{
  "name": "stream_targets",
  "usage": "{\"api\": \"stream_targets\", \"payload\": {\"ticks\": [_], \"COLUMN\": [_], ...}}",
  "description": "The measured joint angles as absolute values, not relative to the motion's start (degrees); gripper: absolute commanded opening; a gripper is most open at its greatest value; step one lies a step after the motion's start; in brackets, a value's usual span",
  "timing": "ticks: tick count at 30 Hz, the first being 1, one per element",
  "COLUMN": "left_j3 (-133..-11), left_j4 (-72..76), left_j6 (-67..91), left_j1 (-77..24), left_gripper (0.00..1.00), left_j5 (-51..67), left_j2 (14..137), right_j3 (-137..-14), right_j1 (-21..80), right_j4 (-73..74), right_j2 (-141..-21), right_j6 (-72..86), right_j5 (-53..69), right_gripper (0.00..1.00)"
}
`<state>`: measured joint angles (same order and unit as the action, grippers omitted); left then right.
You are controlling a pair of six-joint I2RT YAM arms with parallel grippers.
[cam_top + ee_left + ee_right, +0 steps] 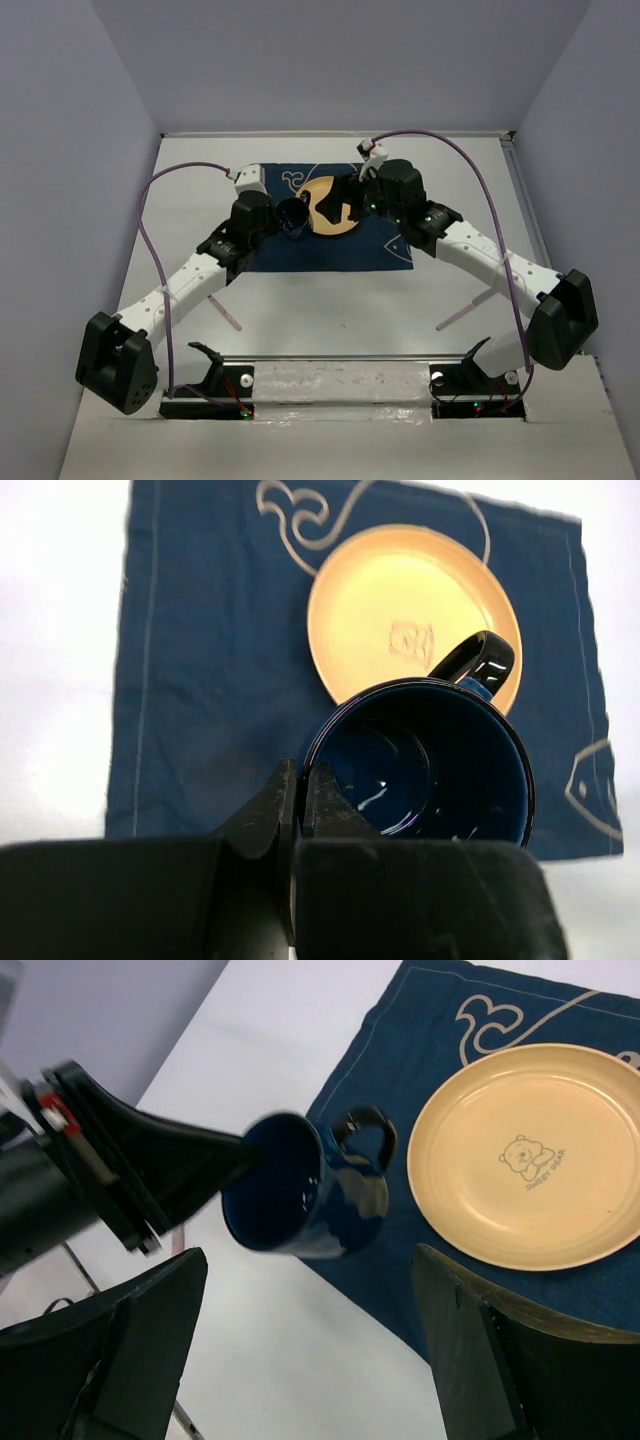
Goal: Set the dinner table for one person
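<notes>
1. One wide, matte white desk carries everything in view. It runs from the metal rail at its near edge, beside the arm bases, back to the far wall. Pale grey walls close it in on three sides.
2. A navy cloth with white whale and fish outlines lies flat on the far middle of the desk. A tan plate sits on the cloth.
3. Two thin pink sticks lie on the bare desk nearer than the cloth, one on the left and one on the right, well apart.
4. The left gripper has its jaws pressed together on the rim of a dark blue mug. The mug is over the left half of the cloth, just beside the plate, with its handle toward the plate.
5. The right gripper hangs above the plate's side of the cloth. Its jaws stand wide apart with nothing between them.
6. Only the top view shows all of the rail, the sticks, the walls and the purple cables looping over both arms.
7. The left wrist view looks straight down into the mug's glossy inside.
8. The right wrist view shows the mug from the side, tilted, with its mouth toward the left gripper. It also shows a small bear drawing on the plate, which is only a faint mark in the left wrist view.
9. The mug is held clear of the cloth.
</notes>
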<state>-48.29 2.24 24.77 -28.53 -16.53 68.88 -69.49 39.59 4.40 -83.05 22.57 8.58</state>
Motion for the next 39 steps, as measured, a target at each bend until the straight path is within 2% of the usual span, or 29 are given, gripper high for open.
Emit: {"api": "stream_targets", "payload": {"ticks": [2,13,15,19,24,25,28,32,34,35,38,39], "left_j3": [-47.1,-45.9,-45.5,-44.2,-43.6,-43.6,-43.6,-43.2,-43.0,-42.9,-42.9,-42.9], "left_j4": [1.1,1.8,2.4,2.8,3.5,3.8,3.8,3.9,4.0,4.1,5.0,5.6], "left_j6": [24.8,24.3,24.0,23.5,23.4,23.3,23.0,23.0,23.0,23.0,23.7,24.2], "left_j1": [-30.4,-42.0,-42.6,-44.0,-45.3,-45.8,-47.0,-48.3,-48.8,-49.0,-49.5,-49.9], "left_gripper": [0.0,0.0,0.0,0.0,0.0,0.0,0.0,0.0,0.22,0.44,0.7,0.81], "left_j5": [-17.3,-25.9,-27.3,-29.4,-30.5,-31.0,-33.1,-34.8,-34.8,-34.7,-33.1,-32.3], "left_j2": [68.6,64.0,63.2,62.8,62.8,62.8,62.8,62.8,62.8,62.8,62.1,61.1], "right_j3": [-69.5,-69.5,-69.5,-70.0,-71.4,-71.9,-74.1,-74.8,-74.8,-75.0,-75.5,-76.1], "right_j1": [39.9,42.5,42.5,43.0,44.2,44.2,44.3,44.5,44.8,45.0,44.6,43.9], "right_j4": [4.4,9.0,10.1,11.0,13.6,14.1,16.0,17.5,18.5,19.1,19.8,20.8], "right_j2": [-82.9,-86.8,-87.6,-88.7,-89.5,-89.8,-91.4,-92.3,-92.2,-92.2,-92.1,-92.2], "right_j6": [22.8,24.5,24.9,25.4,25.5,25.5,25.3,25.1,24.9,24.6,23.4,22.5], "right_j5": [8.6,3.6,2.9,2.5,0.0,-0.1,-0.4,-0.7,-1.8,-2.8,-4.8,-4.7], "right_gripper": [0.88,0.69,0.62,0.3,0.24,0.12,0.0,0.0,0.0,0.0,0.0,0.0]}}
